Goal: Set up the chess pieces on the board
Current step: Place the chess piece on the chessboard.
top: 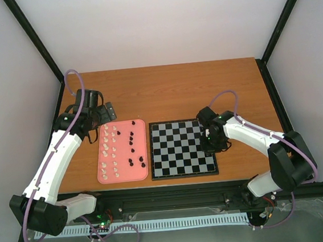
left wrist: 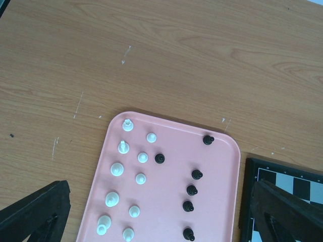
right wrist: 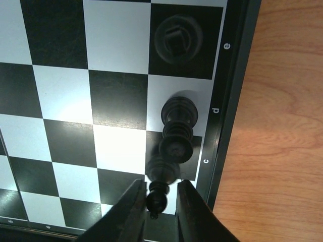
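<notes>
Only close-up shows right jaws barely parted round a piece (right wrist: 156, 200); left jaws spread

Black chess pieces (right wrist: 179, 113) stand in a line along the right edge of the board (right wrist: 60, 91), by rim letters e, d and c. At the line's near end, the right gripper (right wrist: 160, 189) flanks a small black piece (right wrist: 156, 200); a firm pinch cannot be confirmed.

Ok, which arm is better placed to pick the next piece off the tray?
Left. The left gripper hangs open high up near the pink tray, chess pieces well below. The right gripper is at the right edge of the board, a black piece between its fingers.
</notes>
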